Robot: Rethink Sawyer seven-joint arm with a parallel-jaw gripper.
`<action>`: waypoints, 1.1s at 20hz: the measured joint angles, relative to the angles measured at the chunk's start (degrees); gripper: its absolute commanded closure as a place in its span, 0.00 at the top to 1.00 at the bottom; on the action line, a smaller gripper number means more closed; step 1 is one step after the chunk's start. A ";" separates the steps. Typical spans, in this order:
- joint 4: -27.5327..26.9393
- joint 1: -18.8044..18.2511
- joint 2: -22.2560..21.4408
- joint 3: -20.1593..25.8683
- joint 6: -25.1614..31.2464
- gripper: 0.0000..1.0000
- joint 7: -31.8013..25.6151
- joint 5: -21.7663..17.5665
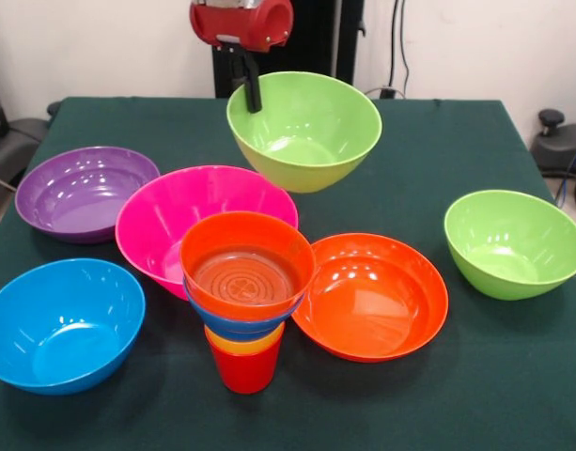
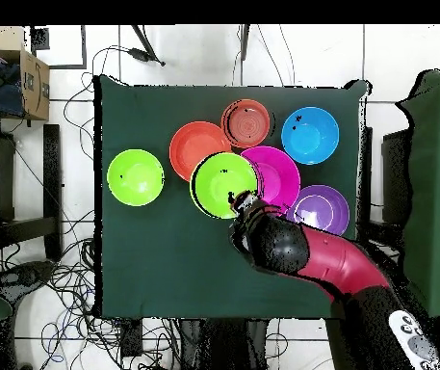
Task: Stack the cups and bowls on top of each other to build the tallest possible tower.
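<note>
Up front, my tower (image 1: 245,301) stands straight; my pincer (image 1: 252,92) pinches a tilted green bowl's (image 1: 306,132) rim in the air.

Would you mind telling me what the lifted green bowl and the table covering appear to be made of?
The lifted lime green bowl, held at its rim by the gripper, looks like glossy moulded plastic: bright highlights, thin uniform wall. The table covering seems to be dark green matte cloth, perhaps felt: no reflections, soft edges.
</note>
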 measured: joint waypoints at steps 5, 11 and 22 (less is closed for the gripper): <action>-2.56 -0.21 0.00 1.61 3.61 0.00 0.00 0.79; -5.39 -0.48 -0.01 3.10 8.05 0.00 0.00 2.05; -8.65 -0.44 -0.11 3.55 12.26 0.00 0.00 2.23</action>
